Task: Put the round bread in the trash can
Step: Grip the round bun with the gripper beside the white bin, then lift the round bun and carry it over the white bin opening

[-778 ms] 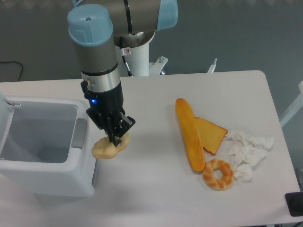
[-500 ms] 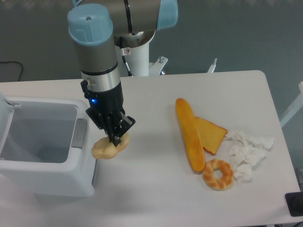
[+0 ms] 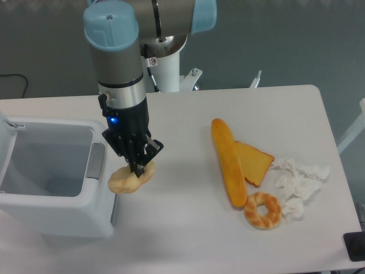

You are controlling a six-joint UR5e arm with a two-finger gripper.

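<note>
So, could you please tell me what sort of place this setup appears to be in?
Probably a robotics lab or test bench: a pedestal-mounted grey-and-blue robot arm works over a plain white table laid out with prop-like breads, such as a long orange baguette, and a white-grey plastic trash can.

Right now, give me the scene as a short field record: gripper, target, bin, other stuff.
gripper: holding the round bread up in the air, looks shut on it
round bread: just right of the trash can, outside it
trash can: open, at the table's left edge; inside looks bare
baguette: right of centre, lying lengthwise
toast slice: against the baguette's right side
ring bread: near the baguette's lower end
crumpled paper: far right
</note>
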